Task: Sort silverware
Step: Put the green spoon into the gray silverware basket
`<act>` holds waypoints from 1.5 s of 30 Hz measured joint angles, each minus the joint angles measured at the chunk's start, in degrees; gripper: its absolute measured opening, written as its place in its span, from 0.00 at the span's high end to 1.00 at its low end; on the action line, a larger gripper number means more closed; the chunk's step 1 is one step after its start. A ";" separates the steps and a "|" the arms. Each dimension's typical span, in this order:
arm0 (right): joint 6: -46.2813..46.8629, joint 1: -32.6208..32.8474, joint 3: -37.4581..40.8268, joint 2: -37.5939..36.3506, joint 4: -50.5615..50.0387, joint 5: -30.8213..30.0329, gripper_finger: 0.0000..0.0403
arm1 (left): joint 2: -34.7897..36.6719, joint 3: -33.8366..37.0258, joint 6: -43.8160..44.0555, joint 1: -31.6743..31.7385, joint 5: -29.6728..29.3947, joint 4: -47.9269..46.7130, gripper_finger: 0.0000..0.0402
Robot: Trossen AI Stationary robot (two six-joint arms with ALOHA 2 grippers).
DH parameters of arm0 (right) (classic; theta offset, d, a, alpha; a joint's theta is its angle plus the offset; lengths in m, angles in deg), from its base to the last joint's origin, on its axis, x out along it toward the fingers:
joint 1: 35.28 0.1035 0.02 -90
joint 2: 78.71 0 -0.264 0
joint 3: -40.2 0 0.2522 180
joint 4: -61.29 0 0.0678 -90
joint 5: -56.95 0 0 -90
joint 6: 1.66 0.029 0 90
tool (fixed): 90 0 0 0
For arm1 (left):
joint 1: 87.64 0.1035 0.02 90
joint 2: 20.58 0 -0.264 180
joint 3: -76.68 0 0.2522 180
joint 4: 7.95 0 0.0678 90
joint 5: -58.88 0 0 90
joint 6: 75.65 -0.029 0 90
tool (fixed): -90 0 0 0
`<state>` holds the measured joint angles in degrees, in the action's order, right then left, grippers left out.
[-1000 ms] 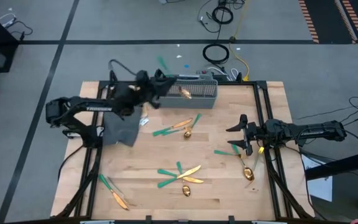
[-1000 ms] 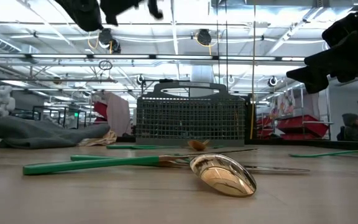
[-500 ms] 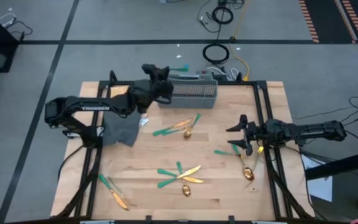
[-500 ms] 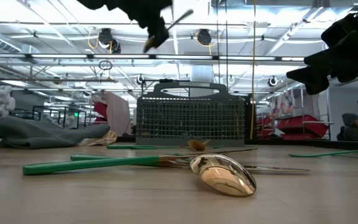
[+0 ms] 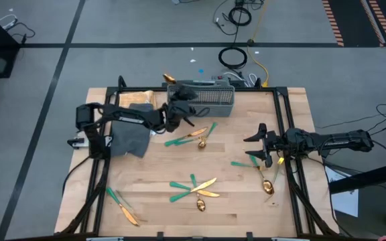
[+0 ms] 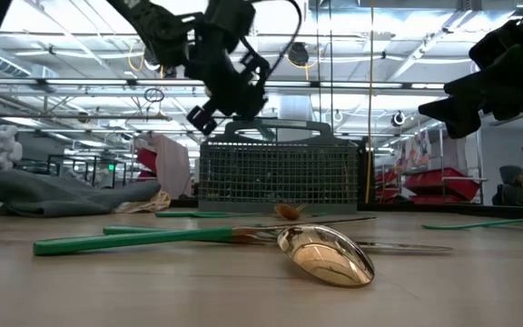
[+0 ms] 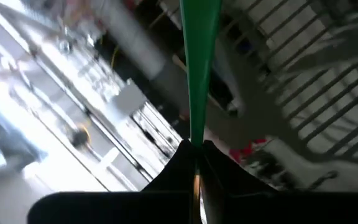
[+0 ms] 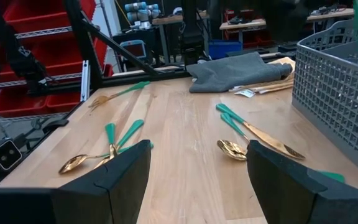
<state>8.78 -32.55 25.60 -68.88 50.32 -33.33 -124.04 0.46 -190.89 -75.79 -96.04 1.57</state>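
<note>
A green-handled, gold-headed utensil (image 7: 199,68) is being gripped by the left gripper (image 5: 179,115) beside the grey mesh basket (image 5: 210,98). The right gripper (image 5: 259,148) is being held open at the table's right side.

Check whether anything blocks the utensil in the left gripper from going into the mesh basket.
Nothing visible does. The left gripper is shut on a green-handled utensil right at the grey mesh basket, whose top is open.

We reach our left arm across the table toward the grey mesh basket (image 5: 203,98), left gripper (image 5: 179,110) raised just in front of it, fingers pinched together. Our right arm is held raised, well to the basket's right, right gripper (image 5: 256,145) with fingers spread wide.
</note>
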 joint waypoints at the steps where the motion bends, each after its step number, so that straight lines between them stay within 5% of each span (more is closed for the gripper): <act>1: 0.42 0.00 0.00 0.00 -0.03 0.00 0.37 | -0.53 0.00 -2.07 -0.24 0.51 -0.02 0.98; 13: 0.93 0.00 0.00 0.00 -0.07 0.00 0.37 | -0.81 0.00 -6.72 1.69 2.26 -0.68 0.98; 20: 1.86 0.00 0.00 0.00 -0.04 0.00 0.37 | -0.81 0.00 -7.26 2.87 3.31 -12.43 0.98; 26: 1.99 -0.01 0.00 0.00 -0.02 0.00 0.37 | -0.81 0.00 -7.13 2.80 3.38 -13.38 0.98; 35: 1.92 0.00 0.00 0.00 -0.04 0.00 0.37 | -0.79 0.00 -6.25 2.15 3.28 -13.36 0.86; 45: 0.70 0.00 0.00 0.00 -0.04 0.00 0.37 | -0.79 0.00 -5.56 2.12 3.34 -13.51 0.84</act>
<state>9.48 -32.55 25.60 -68.88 50.28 -33.33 -124.83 0.46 -196.44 -73.67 -92.69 -11.94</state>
